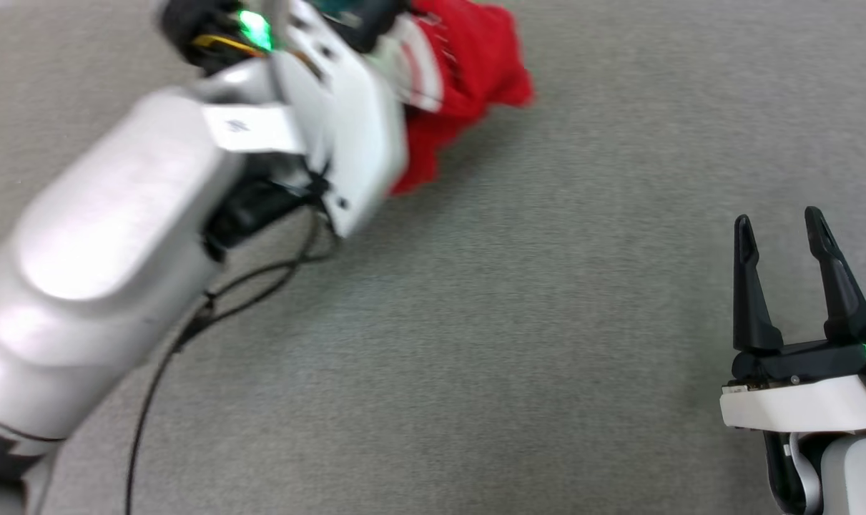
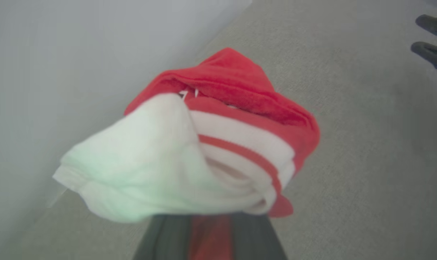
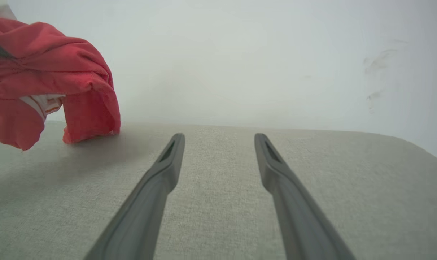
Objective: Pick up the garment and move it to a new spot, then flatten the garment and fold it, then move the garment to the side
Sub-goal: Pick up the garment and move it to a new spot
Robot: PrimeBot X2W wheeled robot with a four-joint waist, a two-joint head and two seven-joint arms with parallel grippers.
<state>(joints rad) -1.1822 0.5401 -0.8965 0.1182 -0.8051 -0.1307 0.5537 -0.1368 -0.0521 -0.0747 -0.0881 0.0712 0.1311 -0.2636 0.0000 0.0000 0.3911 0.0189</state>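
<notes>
The garment is a bunched red shirt with a white, red-striped sleeve, hanging at the top of the head view. My left gripper is shut on it: red cloth sits between the two dark fingers, and the white sleeve bulges just beyond them. In the right wrist view the garment hangs at the upper left, with its lower corner above the grey surface. My right gripper stands open and holds nothing at the lower right, well away from the shirt. Its fingers hover apart over the bare surface.
A grey fabric-covered surface spreads under both arms, with a pale wall along its far edge. A black cable loops down beside my left forearm. The right gripper's fingers show at the left wrist view's upper right.
</notes>
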